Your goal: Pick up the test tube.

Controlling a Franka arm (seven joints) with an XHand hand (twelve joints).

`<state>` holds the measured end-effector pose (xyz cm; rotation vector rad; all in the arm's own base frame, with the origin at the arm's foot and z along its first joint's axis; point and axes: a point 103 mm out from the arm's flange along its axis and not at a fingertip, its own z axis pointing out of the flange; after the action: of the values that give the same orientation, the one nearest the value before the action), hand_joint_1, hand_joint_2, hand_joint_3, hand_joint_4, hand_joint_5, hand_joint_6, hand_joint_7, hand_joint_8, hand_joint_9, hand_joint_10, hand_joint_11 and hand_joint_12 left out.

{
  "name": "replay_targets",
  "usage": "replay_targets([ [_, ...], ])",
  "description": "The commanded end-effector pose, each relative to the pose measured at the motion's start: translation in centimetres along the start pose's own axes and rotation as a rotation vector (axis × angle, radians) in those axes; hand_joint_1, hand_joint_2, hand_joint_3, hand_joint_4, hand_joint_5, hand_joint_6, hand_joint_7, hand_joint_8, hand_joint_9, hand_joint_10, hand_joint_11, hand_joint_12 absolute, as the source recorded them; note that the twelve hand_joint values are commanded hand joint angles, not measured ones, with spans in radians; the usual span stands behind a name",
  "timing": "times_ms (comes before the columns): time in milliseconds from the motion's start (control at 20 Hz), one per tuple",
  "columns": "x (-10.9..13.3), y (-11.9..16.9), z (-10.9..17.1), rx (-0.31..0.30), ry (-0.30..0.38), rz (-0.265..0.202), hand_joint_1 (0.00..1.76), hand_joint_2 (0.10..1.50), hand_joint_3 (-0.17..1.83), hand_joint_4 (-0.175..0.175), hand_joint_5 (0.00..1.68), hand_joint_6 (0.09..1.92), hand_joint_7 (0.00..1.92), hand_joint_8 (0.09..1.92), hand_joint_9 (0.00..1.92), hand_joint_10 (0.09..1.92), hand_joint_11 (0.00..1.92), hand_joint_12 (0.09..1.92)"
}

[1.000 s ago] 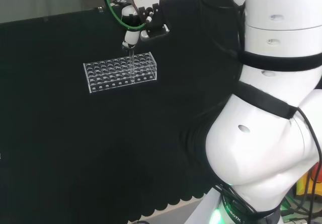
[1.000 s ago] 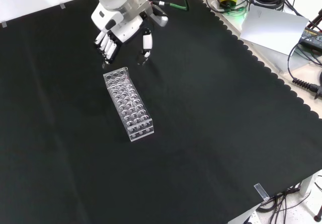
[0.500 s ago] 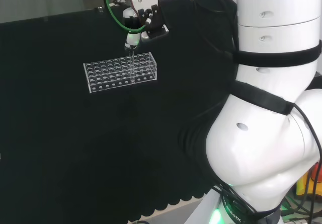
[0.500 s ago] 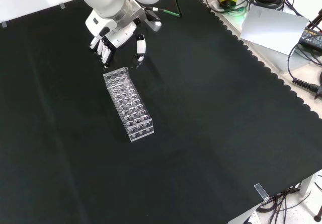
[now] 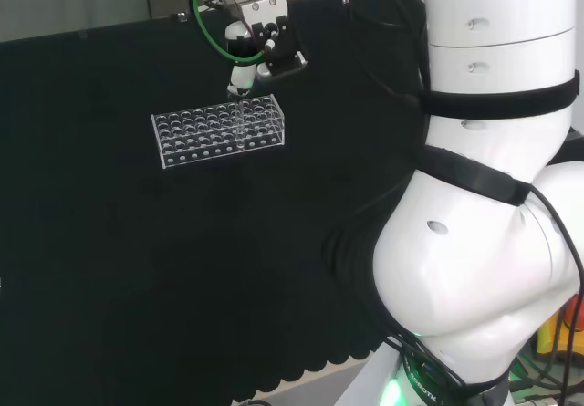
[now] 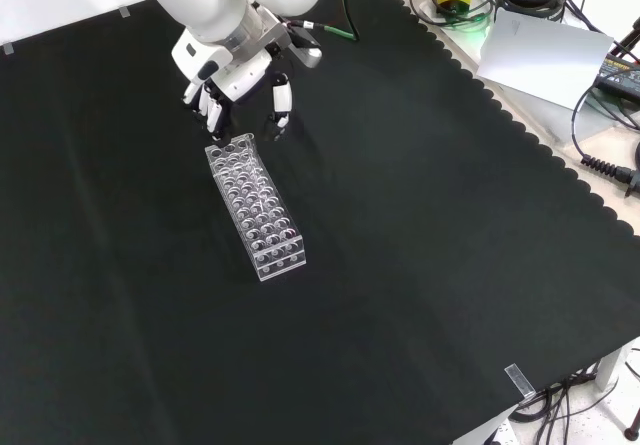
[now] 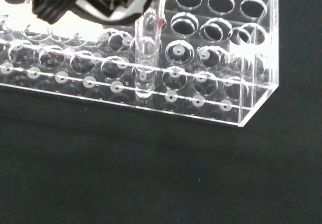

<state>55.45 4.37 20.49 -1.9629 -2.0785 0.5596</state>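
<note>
Black cloth covered the whole surface (image 6: 420,265), and a clear rack (image 6: 255,210) stood on it near the far side in the head view. The robot hand (image 6: 225,80) hung over one end of the rack, its fingers not yet closed around the top of the test tube (image 7: 147,58), it seemed. The tube's lower part sat in a hole of the rack, so the lift looked not yet begun. The tube must rise straight up to clear the hole. Around the rack the cloth was bare, far from the scalloped edge.
</note>
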Motion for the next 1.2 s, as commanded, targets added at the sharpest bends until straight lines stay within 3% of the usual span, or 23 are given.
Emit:
replay_targets([
  [50, 0.4, 0.2, 1.0, 0.015, 0.000, -0.001, 0.94, 0.62, 0.65, -0.096, 0.67, 0.70, 0.95, 0.77, 0.76, 0.72, 0.32, 1.47],
  [750, 1.6, 1.4, 2.0, 0.008, -0.011, 0.010, 0.99, 0.63, 0.66, -0.117, 0.78, 0.71, 1.13, 0.73, 0.90, 0.66, 0.42, 1.42],
  [1200, 2.1, 2.1, 2.0, -0.010, 0.030, 0.017, 1.02, 0.63, 0.67, -0.135, 0.86, 0.69, 1.21, 0.71, 0.99, 0.63, 0.47, 1.40],
])
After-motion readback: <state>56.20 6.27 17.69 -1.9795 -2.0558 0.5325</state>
